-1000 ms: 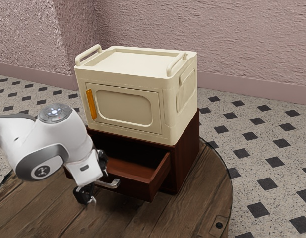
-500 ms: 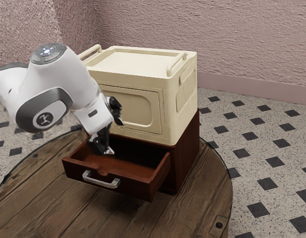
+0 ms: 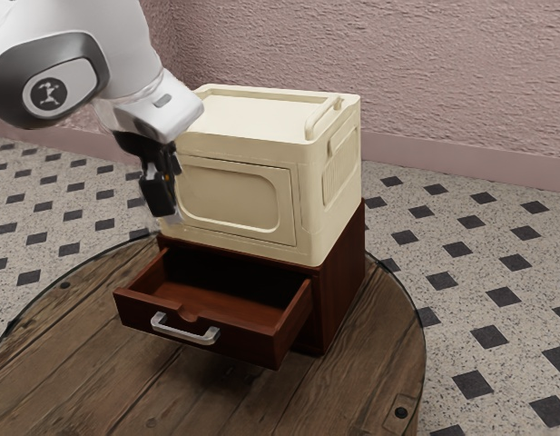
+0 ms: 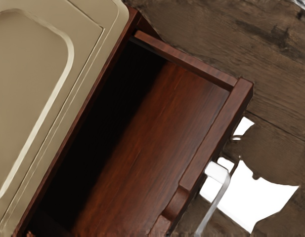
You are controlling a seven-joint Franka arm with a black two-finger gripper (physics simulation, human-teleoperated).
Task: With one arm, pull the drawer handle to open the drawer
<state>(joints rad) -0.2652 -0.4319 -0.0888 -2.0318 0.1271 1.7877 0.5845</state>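
On the table (image 3: 352, 391), the box (image 3: 248, 150) tops the cabinet (image 3: 340, 286) holding the drawer (image 3: 248, 341).

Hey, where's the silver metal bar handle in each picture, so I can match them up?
Exterior view: the silver metal bar handle is low, toward the exterior view's left, on the front of the open reddish-brown wooden drawer.
Wrist view: the handle sticks out beyond the drawer's front panel.
Shared landmark: the scooped notch in that panel's top edge.

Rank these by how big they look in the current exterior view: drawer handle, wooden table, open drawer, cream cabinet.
Largest to smallest:
1. wooden table, cut off by the picture's lower edge
2. cream cabinet, partly behind the arm
3. open drawer
4. drawer handle
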